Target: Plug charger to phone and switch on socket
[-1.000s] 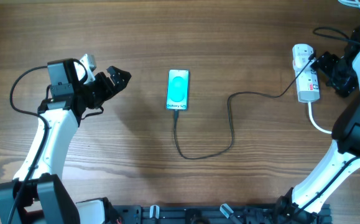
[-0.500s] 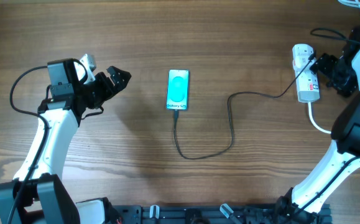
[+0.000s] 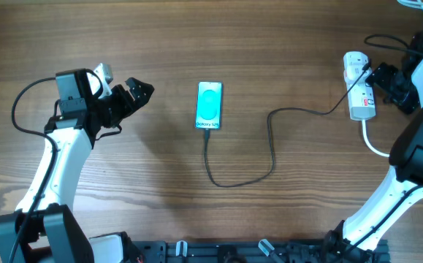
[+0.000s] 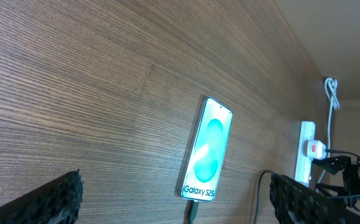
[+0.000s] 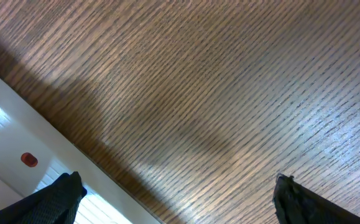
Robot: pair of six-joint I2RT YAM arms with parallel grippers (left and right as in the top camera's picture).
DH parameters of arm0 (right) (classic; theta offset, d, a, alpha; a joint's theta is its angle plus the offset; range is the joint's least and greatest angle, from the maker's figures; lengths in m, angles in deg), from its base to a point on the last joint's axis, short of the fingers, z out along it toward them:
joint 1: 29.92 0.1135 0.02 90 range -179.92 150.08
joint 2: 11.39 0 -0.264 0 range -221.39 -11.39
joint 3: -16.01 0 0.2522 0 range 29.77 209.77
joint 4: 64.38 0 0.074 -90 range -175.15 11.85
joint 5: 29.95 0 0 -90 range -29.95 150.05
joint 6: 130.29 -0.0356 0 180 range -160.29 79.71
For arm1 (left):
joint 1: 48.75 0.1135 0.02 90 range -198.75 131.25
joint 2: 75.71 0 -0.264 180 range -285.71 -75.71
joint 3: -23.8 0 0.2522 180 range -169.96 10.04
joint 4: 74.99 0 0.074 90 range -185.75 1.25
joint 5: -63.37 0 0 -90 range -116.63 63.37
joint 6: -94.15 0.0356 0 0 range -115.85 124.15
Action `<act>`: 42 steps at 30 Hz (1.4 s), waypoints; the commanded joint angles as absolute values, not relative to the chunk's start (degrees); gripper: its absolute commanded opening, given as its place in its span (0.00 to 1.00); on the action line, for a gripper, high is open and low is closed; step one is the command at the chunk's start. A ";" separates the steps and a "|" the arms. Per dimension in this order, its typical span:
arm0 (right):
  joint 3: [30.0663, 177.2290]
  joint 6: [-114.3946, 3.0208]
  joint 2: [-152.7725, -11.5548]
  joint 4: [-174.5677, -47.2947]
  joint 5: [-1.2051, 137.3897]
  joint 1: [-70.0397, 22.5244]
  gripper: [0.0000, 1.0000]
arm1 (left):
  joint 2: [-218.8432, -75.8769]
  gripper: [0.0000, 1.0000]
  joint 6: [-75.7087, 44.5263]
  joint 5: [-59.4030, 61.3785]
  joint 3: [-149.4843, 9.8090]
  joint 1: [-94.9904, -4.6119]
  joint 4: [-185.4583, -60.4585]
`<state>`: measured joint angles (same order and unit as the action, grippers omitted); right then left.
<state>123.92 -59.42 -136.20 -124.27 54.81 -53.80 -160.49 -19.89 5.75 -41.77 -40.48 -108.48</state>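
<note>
The phone (image 3: 209, 105) lies screen up at mid table, its turquoise screen lit (image 4: 207, 149). The charger (image 3: 272, 146), a thin black cable, runs from the phone's near end (image 4: 192, 213) in a loop to the right, up to the socket (image 3: 359, 88). There its black plug (image 3: 365, 73) sits in a white adapter on the white strip. My left gripper (image 3: 139, 91) hovers open to the left of the phone, holding nothing. My right gripper (image 3: 383, 79) is open just right of the socket, whose white body and red mark (image 5: 28, 160) fill the lower left of the right wrist view.
The socket's white lead (image 3: 372, 143) curves off toward the right arm's base. A white cable (image 4: 331, 93) hangs at the table's far right corner. Bare wooden tabletop (image 3: 145, 168) lies between the arms.
My right gripper has stayed almost still beside the socket. The left arm, phone and cable have not moved.
</note>
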 commanded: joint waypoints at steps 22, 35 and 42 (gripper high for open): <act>126.96 -48.76 -135.77 -135.18 61.15 -52.97 1.00 | -160.81 1.00 -18.55 5.36 -41.66 -40.61 -108.37; 126.94 -41.81 -135.77 -131.23 60.96 -52.97 1.00 | -160.81 1.00 -18.55 5.36 -41.66 -40.61 -108.35; 126.94 -41.81 -135.77 -109.63 60.98 -52.97 1.00 | -160.81 1.00 -18.55 5.36 -41.66 -40.61 -108.37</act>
<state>125.97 -40.67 -136.16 -111.88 59.08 -54.32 -160.53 -19.89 5.77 -41.77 -40.48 -108.48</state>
